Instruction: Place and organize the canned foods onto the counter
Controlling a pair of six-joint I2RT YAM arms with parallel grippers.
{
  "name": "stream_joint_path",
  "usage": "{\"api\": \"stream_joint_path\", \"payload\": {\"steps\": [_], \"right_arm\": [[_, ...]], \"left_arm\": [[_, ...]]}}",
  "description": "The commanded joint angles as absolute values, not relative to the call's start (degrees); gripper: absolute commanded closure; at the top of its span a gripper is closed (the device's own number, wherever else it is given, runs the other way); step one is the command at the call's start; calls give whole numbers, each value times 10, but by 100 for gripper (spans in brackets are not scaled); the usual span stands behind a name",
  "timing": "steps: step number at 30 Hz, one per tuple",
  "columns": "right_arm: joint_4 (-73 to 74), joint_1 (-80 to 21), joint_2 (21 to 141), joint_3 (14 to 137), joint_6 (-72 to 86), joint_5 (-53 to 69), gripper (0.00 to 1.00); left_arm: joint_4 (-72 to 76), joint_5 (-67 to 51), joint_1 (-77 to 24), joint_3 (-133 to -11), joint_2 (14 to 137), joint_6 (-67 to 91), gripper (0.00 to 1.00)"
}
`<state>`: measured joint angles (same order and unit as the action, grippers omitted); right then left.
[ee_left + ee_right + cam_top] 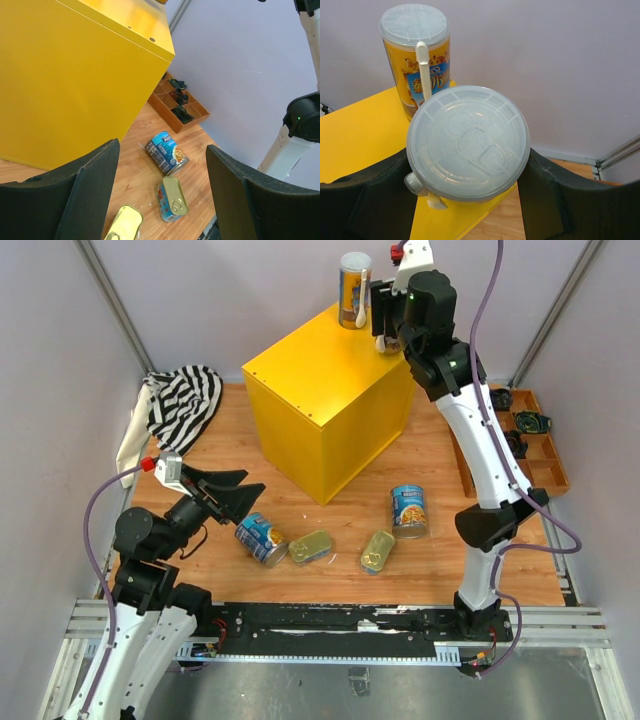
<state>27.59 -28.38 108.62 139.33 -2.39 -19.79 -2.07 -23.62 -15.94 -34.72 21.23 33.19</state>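
Right wrist view: a tall can (468,142) is clamped between the fingers of the right gripper (468,182), whose jaws are partly closed against its sides just under the white lid. The can hangs over a far corner of the yellow box (360,135); whether its base touches the top cannot be told. Close behind it a second tall can (415,50) stands upright on the next corner. From above, the box sits mid-table, turned so one corner faces the arms. On the wooden table (300,455) in front of it lie the other cans: one blue can (262,538) on its side near the left, a gold tin (311,546) touching it, a second tin (377,551) further right, and another blue can (409,511) just beyond that. The left gripper (245,498) hovers well above the table just left of the first blue can, its jaws apart and empty. A brown tray (520,440) lies at the right edge, and a striped cloth (180,405) at the far left.
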Motion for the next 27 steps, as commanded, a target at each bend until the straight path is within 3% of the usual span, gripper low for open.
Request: {"api": "stream_joint_path", "payload": {"steps": [1,9,19,27], "right_arm": [[231,-267,1091,1461,-1,-192,99],[253,-250,1112,1479,19,-176,98],[258,-238,1130,1485,30,-159,87],[253,-233,1154,1484,32,-149,59]], "left_arm": [[8,-233,-163,-353,225,322,26],[32,-238,-163,-346,244,326,26],[45,-235,-163,-333,247,333,26],[54,-228,-163,-323,249,339,26]]}}
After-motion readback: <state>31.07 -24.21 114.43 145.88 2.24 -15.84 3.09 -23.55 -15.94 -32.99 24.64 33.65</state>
